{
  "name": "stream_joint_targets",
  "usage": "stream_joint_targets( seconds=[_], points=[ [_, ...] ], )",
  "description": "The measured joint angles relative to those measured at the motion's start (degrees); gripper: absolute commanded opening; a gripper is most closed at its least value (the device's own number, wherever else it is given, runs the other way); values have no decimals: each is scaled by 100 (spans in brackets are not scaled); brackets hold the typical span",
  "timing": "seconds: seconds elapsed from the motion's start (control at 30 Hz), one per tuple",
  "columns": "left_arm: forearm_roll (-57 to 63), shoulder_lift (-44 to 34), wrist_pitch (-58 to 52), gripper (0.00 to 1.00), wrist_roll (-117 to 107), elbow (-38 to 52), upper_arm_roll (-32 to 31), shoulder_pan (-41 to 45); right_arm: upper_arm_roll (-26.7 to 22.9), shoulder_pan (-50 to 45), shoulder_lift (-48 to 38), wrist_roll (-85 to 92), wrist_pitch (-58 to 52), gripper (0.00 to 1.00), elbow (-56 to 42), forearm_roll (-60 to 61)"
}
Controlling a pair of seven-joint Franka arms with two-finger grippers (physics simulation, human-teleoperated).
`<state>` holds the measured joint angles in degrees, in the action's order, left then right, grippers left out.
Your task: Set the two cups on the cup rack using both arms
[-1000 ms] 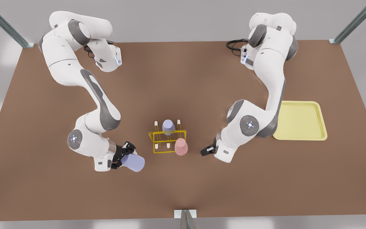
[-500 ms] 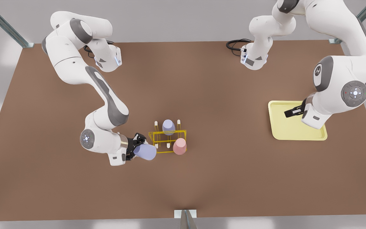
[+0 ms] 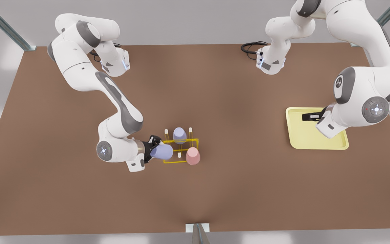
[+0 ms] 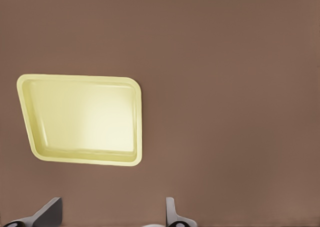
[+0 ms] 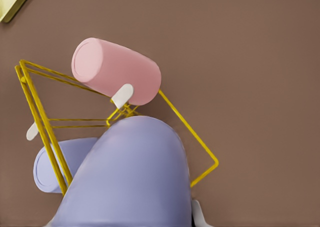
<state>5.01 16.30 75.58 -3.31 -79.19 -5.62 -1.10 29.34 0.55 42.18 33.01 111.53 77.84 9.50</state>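
Right claw (image 3: 151,148) of mine grips 1 lavender cup (image 3: 161,151) sideways at the cup rack's (image 3: 195,140) edge, aiming for a free peg beside the 2 seated cups, while my left claw (image 3: 308,117) waits, spread, over the tray (image 3: 300,144).

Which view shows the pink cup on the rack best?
The right wrist view: the pink cup is large and unobstructed, sitting over a peg at a corner of the yellow rack. The front view shows it smaller, from above. The left wrist view faces the pale yellow tray.
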Motion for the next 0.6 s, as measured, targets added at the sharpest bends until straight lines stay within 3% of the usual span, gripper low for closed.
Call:
stream_joint_targets(
  seconds=[0.47,0.6],
  points=[
    [6,3,11,100,652,5,-8,20,104,-68,141,-454,-129,100,-97,44],
    [10,-3,7,100,761,12,-16,30,137,-51,15,-669,-384,100,-592,34]
  ],
)
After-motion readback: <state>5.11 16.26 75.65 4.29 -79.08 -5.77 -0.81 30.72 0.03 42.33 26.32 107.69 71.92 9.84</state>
